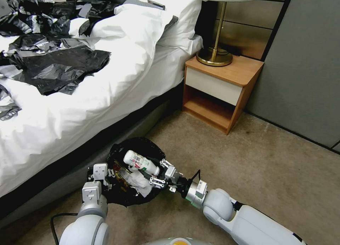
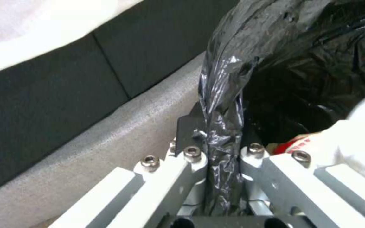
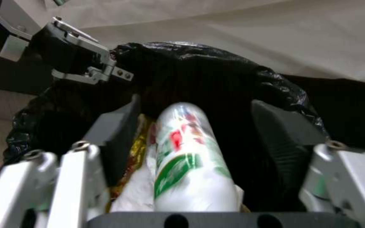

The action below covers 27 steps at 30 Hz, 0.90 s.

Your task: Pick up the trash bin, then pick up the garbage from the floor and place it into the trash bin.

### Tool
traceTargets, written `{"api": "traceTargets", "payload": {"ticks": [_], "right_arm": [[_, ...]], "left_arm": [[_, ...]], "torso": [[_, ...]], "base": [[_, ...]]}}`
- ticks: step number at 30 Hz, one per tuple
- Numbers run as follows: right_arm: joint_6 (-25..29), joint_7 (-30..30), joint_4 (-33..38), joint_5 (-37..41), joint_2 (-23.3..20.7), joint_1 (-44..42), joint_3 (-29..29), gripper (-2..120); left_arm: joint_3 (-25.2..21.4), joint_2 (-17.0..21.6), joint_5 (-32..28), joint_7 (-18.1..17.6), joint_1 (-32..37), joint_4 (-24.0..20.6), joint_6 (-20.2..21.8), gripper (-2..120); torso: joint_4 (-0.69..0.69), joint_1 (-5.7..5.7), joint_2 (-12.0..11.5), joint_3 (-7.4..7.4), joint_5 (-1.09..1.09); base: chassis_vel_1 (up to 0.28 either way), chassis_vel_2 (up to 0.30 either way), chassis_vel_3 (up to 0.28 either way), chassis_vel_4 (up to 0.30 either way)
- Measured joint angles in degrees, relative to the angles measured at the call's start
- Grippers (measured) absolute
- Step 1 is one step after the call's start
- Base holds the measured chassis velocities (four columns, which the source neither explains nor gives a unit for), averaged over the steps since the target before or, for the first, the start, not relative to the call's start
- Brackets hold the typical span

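The trash bin (image 1: 136,146), lined with a glossy black bag (image 3: 199,69), hangs just above the carpet beside the bed base. My left gripper (image 1: 101,172) is shut on the bin's bag-covered rim (image 2: 222,139). My right gripper (image 1: 159,173) hovers over the bin's mouth with its fingers wide apart. A white bottle (image 1: 141,162) with a red and green label (image 3: 187,152) lies between them without touching either pad. Under the bottle, inside the bin, lie crumpled white tissue (image 1: 138,181), a gold-yellow wrapper (image 3: 136,148) and a red-printed piece (image 2: 292,144).
The bed (image 1: 88,107) with its white duvet and loose black bags (image 1: 56,68) runs along the left, its grey base (image 2: 106,136) close to the bin. A wooden nightstand (image 1: 226,78) with a brass lamp (image 1: 214,55) stands behind. Open carpet (image 1: 255,160) lies to the right.
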Motion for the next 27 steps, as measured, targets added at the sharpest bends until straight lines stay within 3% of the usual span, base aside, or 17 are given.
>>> {"api": "traceTargets", "payload": {"ticks": [3,11,19,27], "right_arm": [[-0.1,0.0,0.4,0.0,-0.2,0.0,0.1,85],[-0.3,-0.1,0.6,0.0,-0.2,0.5,0.2,107],[-0.5,-0.1,1.6,-0.1,-0.1,0.9,0.5,114],[-0.8,0.7,6.1,-0.2,0.2,1.2,3.7,110]], "left_arm": [[0.0,0.0,0.0,0.0,-0.1,0.0,0.0,1],[0.2,0.0,0.0,0.0,-0.1,0.2,0.0,1],[0.4,-0.1,0.2,0.0,0.0,0.3,0.0,1],[0.5,-0.1,0.4,0.0,0.4,0.4,-0.1,1]], "torso": [[0.00,0.00,0.0,0.00,0.00],[0.00,0.00,0.0,0.00,0.00],[0.00,0.00,0.0,0.00,0.00],[0.01,0.00,0.0,0.00,0.00]], "base": [[0.000,0.000,0.000,0.000],[0.000,0.000,0.000,0.000],[0.000,0.000,0.000,0.000],[0.000,0.000,0.000,0.000]]}}
